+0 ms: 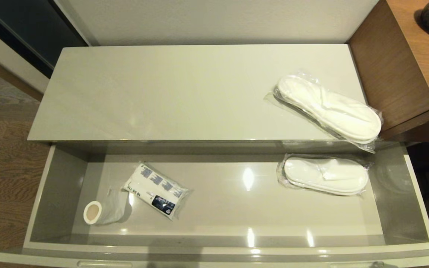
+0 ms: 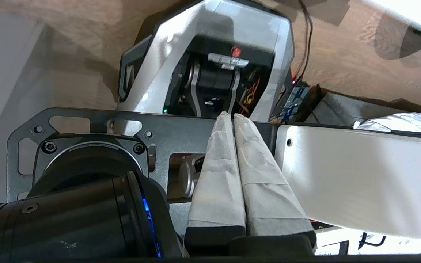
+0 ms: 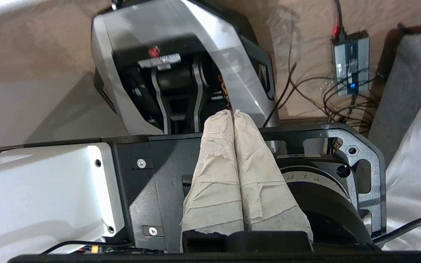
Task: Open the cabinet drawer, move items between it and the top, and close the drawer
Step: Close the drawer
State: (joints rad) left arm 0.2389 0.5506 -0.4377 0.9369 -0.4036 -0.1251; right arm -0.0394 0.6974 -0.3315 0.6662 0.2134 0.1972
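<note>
While the drawer (image 1: 229,208) stands open, my left claw (image 2: 232,116) and right claw (image 3: 232,112) rest pressed together, empty, beside my base.

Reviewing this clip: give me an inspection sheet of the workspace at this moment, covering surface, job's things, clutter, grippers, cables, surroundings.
Surface: the top is glossy beige and carries one slipper pack near its right end.
Job's things: the cabinet drawer is pulled open; inside lie a second slipper pack at the right, a printed white bundle at the left and a small white roll beside it.
Clutter: nothing seen.
Grippers: left gripper and right gripper both shut, empty, held over the robot's own base, outside the head view.
Cables: loose wires on the floor by the base.
Surroundings: brown wooden unit at the right, wood floor.
</note>
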